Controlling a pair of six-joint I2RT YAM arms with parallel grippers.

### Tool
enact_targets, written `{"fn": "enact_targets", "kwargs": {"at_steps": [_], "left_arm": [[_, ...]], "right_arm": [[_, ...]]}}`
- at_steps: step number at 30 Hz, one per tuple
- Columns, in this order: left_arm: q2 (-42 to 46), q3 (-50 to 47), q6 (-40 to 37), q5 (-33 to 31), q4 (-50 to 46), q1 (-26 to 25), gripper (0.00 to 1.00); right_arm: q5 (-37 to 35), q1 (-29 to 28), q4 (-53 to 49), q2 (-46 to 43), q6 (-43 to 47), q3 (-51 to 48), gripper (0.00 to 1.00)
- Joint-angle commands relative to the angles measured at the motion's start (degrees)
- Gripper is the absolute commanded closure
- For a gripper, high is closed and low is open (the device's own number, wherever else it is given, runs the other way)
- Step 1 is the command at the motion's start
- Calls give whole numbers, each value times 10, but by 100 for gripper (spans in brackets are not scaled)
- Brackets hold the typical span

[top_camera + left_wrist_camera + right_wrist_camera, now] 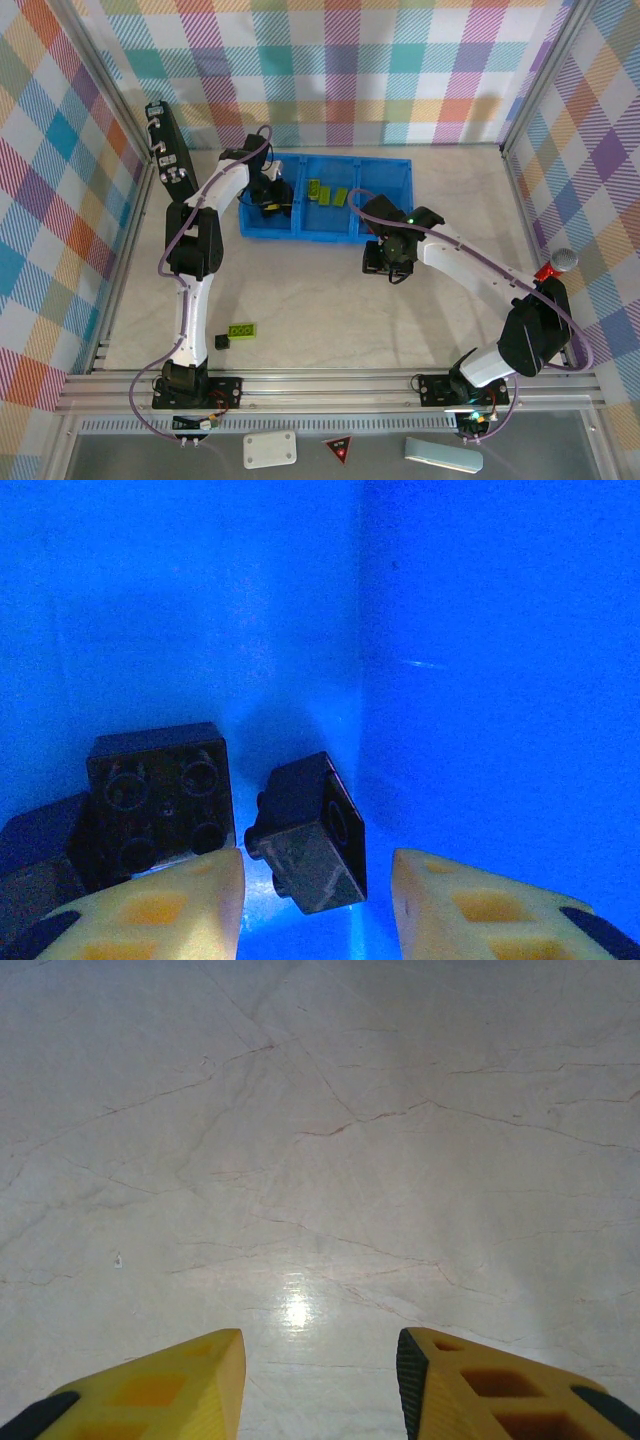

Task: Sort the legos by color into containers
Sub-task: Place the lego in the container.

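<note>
The containers are three compartments of a long blue tray (pixel 325 232). My left gripper (pixel 268 196) reaches down into the left compartment. In the left wrist view its jaws (pixel 318 900) stand open around a small black cube lego (pixel 308 832), which lies tilted on the blue floor (pixel 480 680) with a gap on each side. Two more black legos (pixel 160 790) lie just left of it. Lime-green legos (pixel 327 191) lie in the middle compartment. A green lego (pixel 241 329) and a black cube (pixel 221 342) rest on the table near the left arm. My right gripper (pixel 385 262) (pixel 320 1380) hangs open over bare table, holding nothing.
A black rectangular case (pixel 165 145) leans at the far left by the wall. Checkered walls close in the pale marbled table (pixel 320 300) on three sides. The right arm stretches across the table's right half, in front of the tray's right compartment.
</note>
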State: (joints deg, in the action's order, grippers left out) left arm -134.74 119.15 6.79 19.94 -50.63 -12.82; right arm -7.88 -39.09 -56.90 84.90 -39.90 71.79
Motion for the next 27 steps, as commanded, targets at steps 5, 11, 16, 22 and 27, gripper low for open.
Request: {"fn": "enact_targets", "kwargs": {"at_steps": [5,11,16,22,27], "left_arm": [[52,-17,9,14,-13,2,57],[85,-47,3,-5,-32,1,57],[118,-75,2,-22,-44,-1,57],[162,-110,0,-56,-61,-5,57],[204,-146,0,-91,-83,-7,57]], "right_arm": [[7,-4,0,-8,-5,9,54],[8,-5,10,-7,2,2,54],[11,-5,22,-6,9,-8,54],[14,-5,35,1,23,-11,54],[16,-5,50,10,32,-14,54]]}}
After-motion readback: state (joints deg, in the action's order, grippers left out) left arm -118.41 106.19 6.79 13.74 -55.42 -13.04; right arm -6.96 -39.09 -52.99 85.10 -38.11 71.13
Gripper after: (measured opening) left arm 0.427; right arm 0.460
